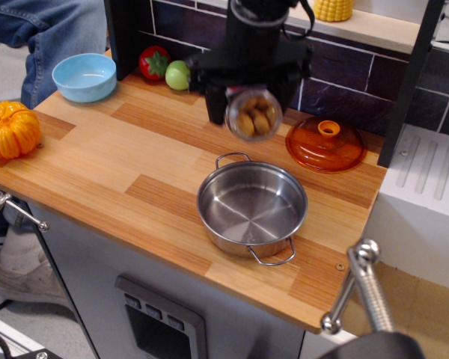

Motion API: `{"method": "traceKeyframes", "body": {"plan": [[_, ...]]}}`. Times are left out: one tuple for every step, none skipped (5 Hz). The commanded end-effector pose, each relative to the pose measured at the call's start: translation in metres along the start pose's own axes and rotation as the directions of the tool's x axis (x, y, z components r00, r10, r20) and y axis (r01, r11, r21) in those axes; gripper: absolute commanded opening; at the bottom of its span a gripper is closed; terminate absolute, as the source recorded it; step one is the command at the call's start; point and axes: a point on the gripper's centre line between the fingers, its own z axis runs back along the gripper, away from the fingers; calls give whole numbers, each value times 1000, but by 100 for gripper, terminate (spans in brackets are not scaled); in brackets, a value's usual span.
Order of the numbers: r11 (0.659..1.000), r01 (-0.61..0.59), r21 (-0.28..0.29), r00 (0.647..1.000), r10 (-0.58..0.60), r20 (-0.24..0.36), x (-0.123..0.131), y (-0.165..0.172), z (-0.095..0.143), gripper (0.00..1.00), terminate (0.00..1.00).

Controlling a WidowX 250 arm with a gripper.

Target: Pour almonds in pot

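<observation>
**Jar of almonds held tipped above the pot**

The black end effector (pixel 253 93) clamps the clear jar (pixel 253 114), tipped so its round end faces the camera, with the almonds (pixel 254 118) visible inside. It hangs above the far rim of the empty steel pot (pixel 252 209) on the wooden tabletop (pixel 105 161). An orange lid (pixel 325 145) lies just beside, to the right.
</observation>
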Motion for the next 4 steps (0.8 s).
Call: {"method": "traceKeyframes", "body": {"plan": [[987,119,-109,948,-81,307,-2,-4,8,0,0],[975,193,-108,877,-122,465,-12,0,-3,0,0],[969,222,-110,817,-123,563,-12,-1,-13,0,0],[967,227,-114,770,-107,629,-10,-4,-20,0,0]]}}
